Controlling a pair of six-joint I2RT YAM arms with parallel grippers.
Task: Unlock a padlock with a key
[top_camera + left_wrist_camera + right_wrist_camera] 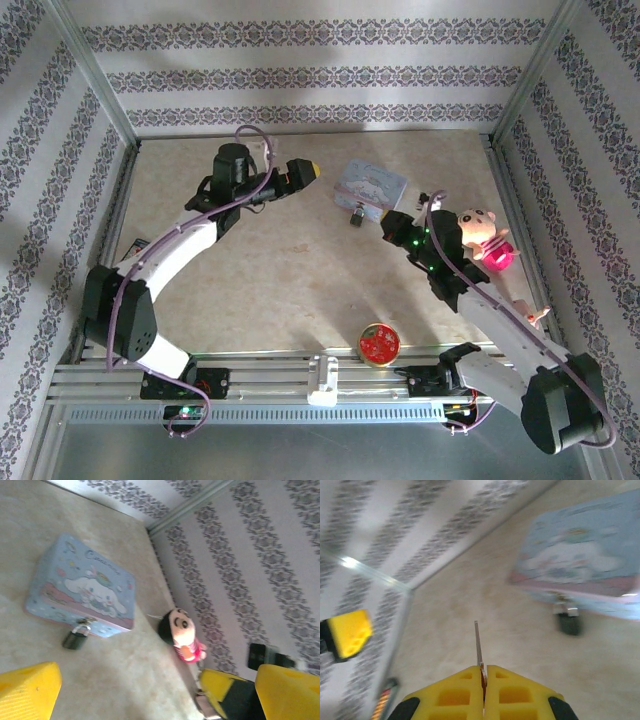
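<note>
Greyish key (pixel 478 642) in right end effector (pixel 483 672)

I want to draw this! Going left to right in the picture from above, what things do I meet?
Left gripper, blue tin, plush toy. Padlock and red tin sit within the blue tin's span, so skipped.

Padlock (pixel 356 215) beside pastel tin (pixel 372 183), round tin (pixel 380 344) nearer

My table (pixel 280 290) is mottled beige across mid-frame. Striped, flowered wallpaper (pixel 300 75) walls it at top and both sides, with grey posts (pixel 95 75) in the upper corners.
</note>
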